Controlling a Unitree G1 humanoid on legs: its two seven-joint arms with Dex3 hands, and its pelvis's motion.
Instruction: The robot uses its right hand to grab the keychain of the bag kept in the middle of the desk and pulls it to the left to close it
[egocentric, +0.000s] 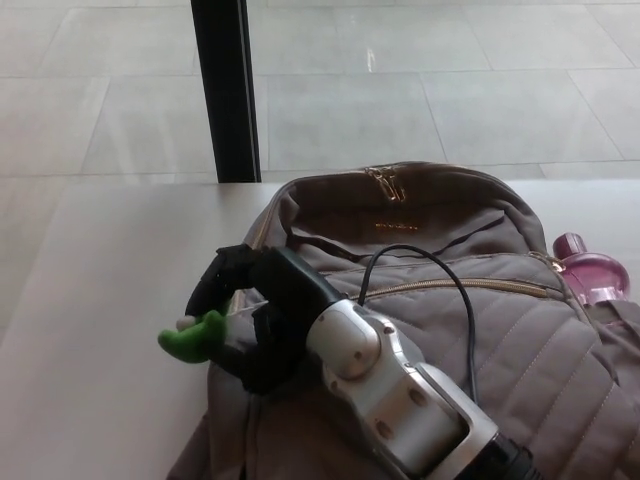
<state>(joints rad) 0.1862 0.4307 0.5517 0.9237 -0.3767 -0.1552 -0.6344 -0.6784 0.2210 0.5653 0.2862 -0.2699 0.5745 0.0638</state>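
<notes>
A grey quilted bag (520, 340) lies on the white desk (100, 300), taking up the middle and right of the head view, with its top edge toward the far side. The right hand (255, 310) sits at the bag's left edge, its silver forearm (390, 390) crossing the bag's front panel from the lower right. The black fingers (212, 280) are curled over and closed on the green keychain (193, 340) — the hand is gripping it, though the exact contact point is hidden under the fingers. The keychain's green figure sticks out to the left of the hand, over the desk surface just beside the bag's left edge. A gold zip (470, 285) runs across the front of the bag from near the wrist toward the right side; over the stretch that shows it reads as a thin closed line. A black cable (465, 310) loops up from the forearm and over the bag. A pink bottle (592, 272) stands at the bag's right edge, partly hidden by it. Beyond the desk — a black post (226, 90) rising from a pale tiled floor (400, 100). The left hand does not appear.
</notes>
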